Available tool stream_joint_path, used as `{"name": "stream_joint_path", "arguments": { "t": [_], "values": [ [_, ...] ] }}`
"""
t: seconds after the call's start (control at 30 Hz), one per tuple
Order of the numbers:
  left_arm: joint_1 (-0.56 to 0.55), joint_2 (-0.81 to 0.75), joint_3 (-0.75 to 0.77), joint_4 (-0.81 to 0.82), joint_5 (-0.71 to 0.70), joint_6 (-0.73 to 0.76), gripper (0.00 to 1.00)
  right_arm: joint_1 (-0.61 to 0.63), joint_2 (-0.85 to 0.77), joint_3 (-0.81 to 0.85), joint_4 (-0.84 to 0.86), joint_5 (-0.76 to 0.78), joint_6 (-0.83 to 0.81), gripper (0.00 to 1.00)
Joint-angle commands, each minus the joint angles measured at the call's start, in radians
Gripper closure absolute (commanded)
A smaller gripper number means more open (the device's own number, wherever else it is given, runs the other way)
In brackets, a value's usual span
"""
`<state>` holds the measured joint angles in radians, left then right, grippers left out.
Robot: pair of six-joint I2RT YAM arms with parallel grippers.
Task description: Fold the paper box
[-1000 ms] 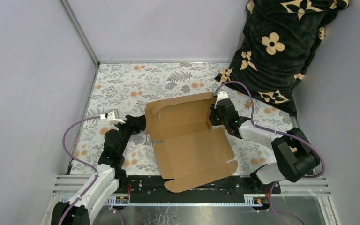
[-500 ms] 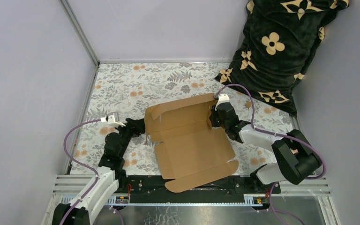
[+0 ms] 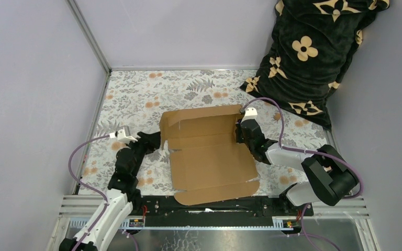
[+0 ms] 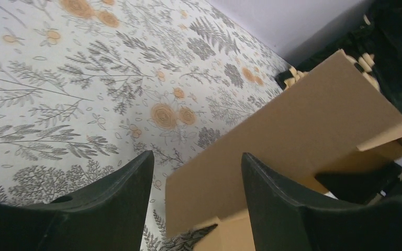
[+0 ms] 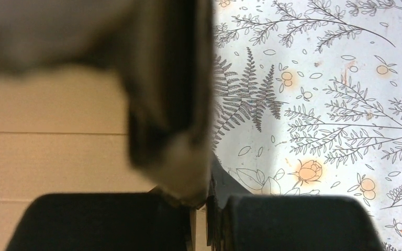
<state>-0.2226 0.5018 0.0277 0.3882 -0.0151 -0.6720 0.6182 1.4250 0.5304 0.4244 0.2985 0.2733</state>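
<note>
Paper box (image 3: 209, 154) is laid long axis left-right. Right gripper (image 3: 239, 129) is pinched shut on its right end. Left gripper (image 4: 197, 155), spread wide, is nearest its left end, edge ahead.

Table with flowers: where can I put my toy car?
The widest bare patch of the table is the far strip, between the paper box and the back wall. A smaller one lies at the far left, between the left wall and the left gripper. It is crowded on the right, where the right gripper pinches the box beside the black blanket.
</note>
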Motion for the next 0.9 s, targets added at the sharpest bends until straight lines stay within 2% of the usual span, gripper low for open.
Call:
{"name": "stream_joint_path", "arguments": {
  "t": [0.0,0.13,0.27,0.4,0.6,0.7,0.87],
  "values": [
    [-0.004,-0.024,0.121,-0.228,-0.150,-0.037,0.31,0.013,0.021,-0.022,-0.014,0.088,0.027,0.96],
    [-0.017,0.040,0.229,-0.343,-0.193,-0.072,0.36,0.022,0.024,-0.019,-0.013,0.112,0.028,0.96],
    [-0.027,0.071,0.278,-0.387,-0.237,-0.104,0.39,0.029,0.028,-0.018,-0.012,0.144,0.025,0.96],
    [-0.038,0.053,0.328,-0.433,-0.245,-0.103,0.52,0.047,0.025,-0.015,-0.023,0.210,0.019,0.95],
    [-0.058,-0.009,0.388,-0.524,-0.287,-0.107,0.56,0.064,0.035,0.007,-0.035,0.246,0.011,0.95],
    [-0.064,-0.014,0.395,-0.524,-0.254,-0.116,0.58,0.072,0.048,0.018,-0.038,0.251,0.012,0.95],
    [-0.120,0.023,0.398,-0.490,-0.213,-0.132,0.72,0.082,0.066,0.023,-0.039,0.252,0.020,0.95]
  ]
}}
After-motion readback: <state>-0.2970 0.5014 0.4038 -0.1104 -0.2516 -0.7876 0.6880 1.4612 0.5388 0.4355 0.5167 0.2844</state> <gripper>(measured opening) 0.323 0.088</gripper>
